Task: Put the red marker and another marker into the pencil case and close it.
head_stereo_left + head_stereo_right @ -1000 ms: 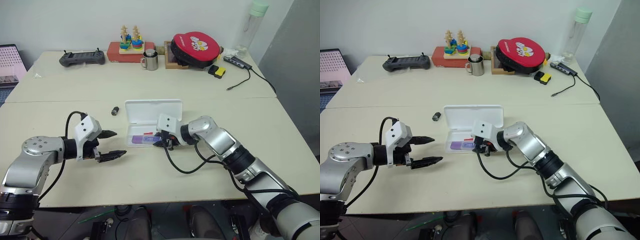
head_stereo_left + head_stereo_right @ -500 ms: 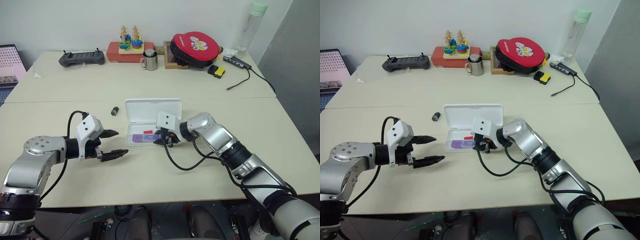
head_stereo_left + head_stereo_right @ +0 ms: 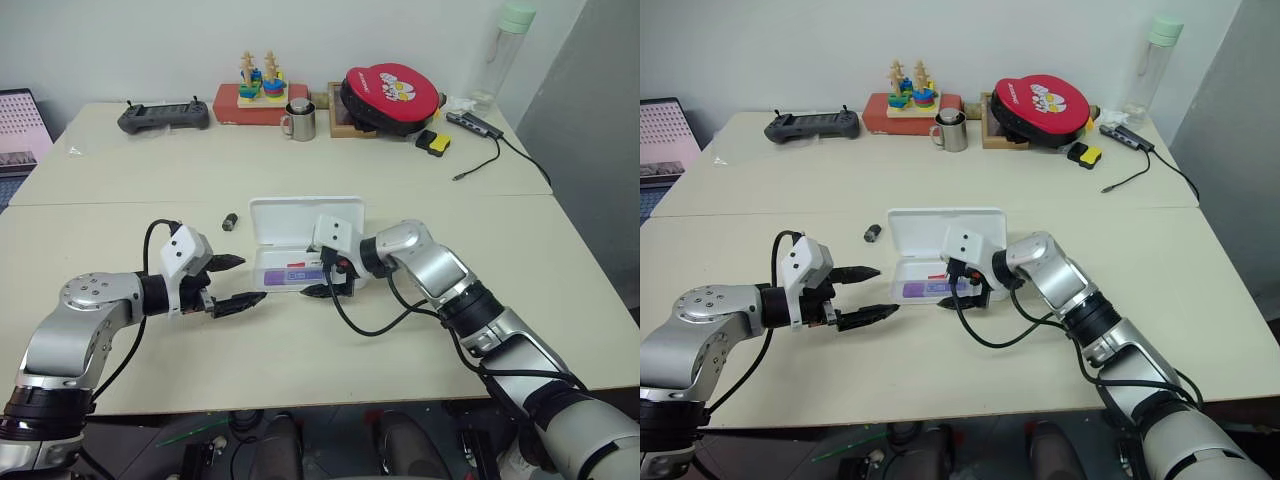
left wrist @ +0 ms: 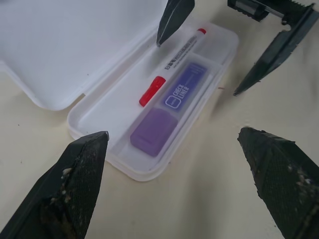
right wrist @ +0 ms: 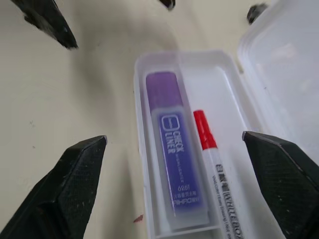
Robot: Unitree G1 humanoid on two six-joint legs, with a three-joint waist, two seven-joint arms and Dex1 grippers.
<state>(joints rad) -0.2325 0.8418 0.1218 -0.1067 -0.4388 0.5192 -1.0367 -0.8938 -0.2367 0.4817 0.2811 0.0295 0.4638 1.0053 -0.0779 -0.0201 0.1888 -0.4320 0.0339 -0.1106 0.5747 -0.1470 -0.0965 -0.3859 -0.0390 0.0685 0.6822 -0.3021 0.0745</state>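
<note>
Right end effector: released, black fingers spread wide and empty over the near end of the flat white plastic pencil case, likely having nothing more to deliver there. Left end effector: also released and empty, fingers splayed just beside the case's other end, pointing toward it, apparently poised to help with the lid.

Inside the tray, lying flat side by side: slim white-barrelled red marker along the hinge side, stubby lavender-purple marker against the front wall. Both well seated below the rim, so nothing to block closing.

Hinged lid thrown back flat on the cream bench, away from the robot. Judged: loading done, closing left; needs a finger under the lid's far edge.

Small black cap loose on the bench, near the lid's corner.
</note>
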